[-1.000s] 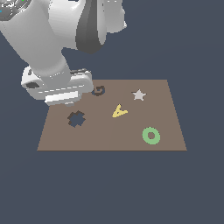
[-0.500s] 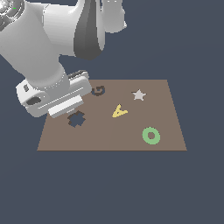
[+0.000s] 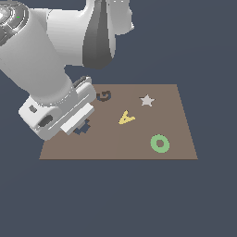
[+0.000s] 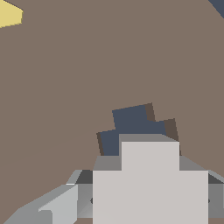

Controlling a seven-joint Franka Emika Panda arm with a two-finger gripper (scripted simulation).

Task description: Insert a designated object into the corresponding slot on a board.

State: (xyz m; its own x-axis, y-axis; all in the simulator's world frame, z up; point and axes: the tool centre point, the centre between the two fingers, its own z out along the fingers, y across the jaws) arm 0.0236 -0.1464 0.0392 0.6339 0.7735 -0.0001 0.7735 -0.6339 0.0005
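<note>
The gripper is closed on the grey cross, which the wrist view shows as a pale stepped piece filling the foreground, with grey finger bodies on either side. In that view the cross hangs directly above the slot, a dark notched cutout, and covers its near part; whether the two touch cannot be told. The exterior view hides the cross behind the white arm body and shows only a small dark part of the slot below the gripper. The board is brown and matte. From the gripper, a dark G-shaped mark lies at about 1 o'clock, a yellow piece at 3 o'clock, a grey star beyond it at 2 o'clock, and a green ring at 4 o'clock. No readable writing appears.
</note>
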